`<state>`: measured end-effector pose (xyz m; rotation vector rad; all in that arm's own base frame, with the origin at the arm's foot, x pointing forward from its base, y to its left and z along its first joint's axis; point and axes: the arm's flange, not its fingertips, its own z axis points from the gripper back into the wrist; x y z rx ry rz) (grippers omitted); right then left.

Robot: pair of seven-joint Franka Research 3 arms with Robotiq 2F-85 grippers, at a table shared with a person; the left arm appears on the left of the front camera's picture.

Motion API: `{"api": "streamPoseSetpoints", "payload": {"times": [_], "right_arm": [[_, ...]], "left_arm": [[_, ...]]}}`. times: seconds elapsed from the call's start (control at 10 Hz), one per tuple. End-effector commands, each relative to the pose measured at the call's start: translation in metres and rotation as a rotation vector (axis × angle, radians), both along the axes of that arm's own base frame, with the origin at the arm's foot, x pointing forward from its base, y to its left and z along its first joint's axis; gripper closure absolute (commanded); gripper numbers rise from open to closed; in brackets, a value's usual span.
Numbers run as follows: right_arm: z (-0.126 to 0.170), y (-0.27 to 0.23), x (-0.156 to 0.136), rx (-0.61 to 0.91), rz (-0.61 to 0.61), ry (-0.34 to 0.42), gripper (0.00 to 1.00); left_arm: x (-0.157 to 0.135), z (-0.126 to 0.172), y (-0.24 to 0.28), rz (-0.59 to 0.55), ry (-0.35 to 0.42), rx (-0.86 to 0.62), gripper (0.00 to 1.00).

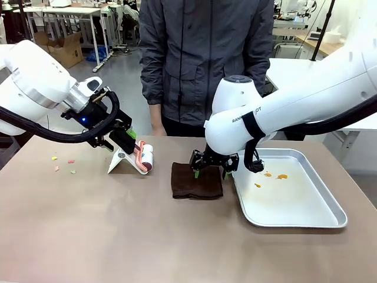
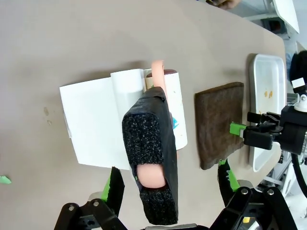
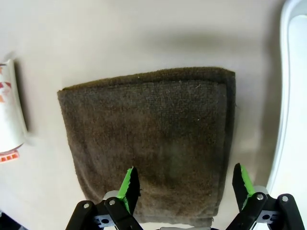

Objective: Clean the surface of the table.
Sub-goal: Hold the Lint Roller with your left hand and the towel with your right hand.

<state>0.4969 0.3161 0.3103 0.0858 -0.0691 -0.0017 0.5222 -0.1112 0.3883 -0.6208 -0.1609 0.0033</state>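
The table [image 1: 118,236] spans the whole front view as a tan top under both arms, with small coloured scraps [image 1: 63,166] seen on its left part, well apart from the tray [image 1: 300,203] at the right. Step in hand is judged as picking up tools for the wipe. The left claw [image 1: 131,141] is set over the lint roller [image 1: 145,158], which leans on its white stand [image 1: 121,162]. In the left wrist view the black padded handle [image 2: 151,163] is seen between the green fingers [image 2: 115,184] with a gap on each side, so the claw is spread and nothing is gripped. The right claw [image 1: 210,173] is also released, hung low over the right edge of the folded brown cloth [image 3: 148,139], just beside the tray. The roller on its stand lies below the left claw and the cloth below the right; the left is clearly off the table; contact of the right with it cannot be told. For a good grip the handle should be centred between the pads before clamping, and squeezed squarely so the roller is not tipped off the stand. The cloth should be pinched through all folds.
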Motion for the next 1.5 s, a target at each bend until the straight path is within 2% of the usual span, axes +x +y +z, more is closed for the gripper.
{"api": "streamPoseSetpoints", "payload": {"times": [0.0, 0.1, 0.2, 0.3, 0.4, 0.5, 0.6, 0.7, 1.2, 1.4], "right_arm": [[0.000, 0.009, 0.003, -0.030, -0.037, -0.021, 0.00], [-0.001, 0.009, 0.004, -0.041, -0.049, -0.019, 0.59], [-0.002, 0.009, 0.004, -0.039, -0.049, -0.013, 0.60], [-0.003, 0.009, 0.004, -0.045, -0.050, -0.011, 1.00], [-0.005, 0.010, 0.004, -0.046, -0.050, -0.005, 0.64], [-0.008, 0.012, 0.004, -0.050, -0.047, 0.003, 1.00], [-0.010, 0.013, 0.004, -0.057, -0.043, 0.009, 1.00], [-0.010, 0.013, 0.004, -0.061, -0.042, 0.011, 1.00], [-0.013, 0.016, 0.006, -0.057, -0.045, 0.018, 1.00], [-0.009, 0.011, 0.004, 0.013, -0.030, 0.025, 1.00]], "left_arm": [[0.006, -0.001, 0.001, 0.013, -0.012, -0.002, 0.16], [0.007, -0.001, 0.001, 0.017, -0.010, -0.003, 0.60], [0.007, -0.001, 0.001, 0.017, -0.014, 0.002, 0.76], [0.008, -0.001, 0.002, 0.016, -0.016, -0.002, 1.00], [0.008, -0.001, 0.002, 0.018, -0.023, 0.001, 1.00], [0.008, 0.000, 0.003, 0.023, -0.025, 0.001, 0.88], [0.008, 0.000, 0.003, 0.027, -0.027, -0.001, 0.98], [0.009, 0.000, 0.003, 0.031, -0.026, -0.004, 1.00], [0.008, 0.001, 0.003, 0.026, -0.032, -0.010, 1.00], [0.005, 0.006, 0.004, 0.030, -0.050, -0.032, 1.00]]}}
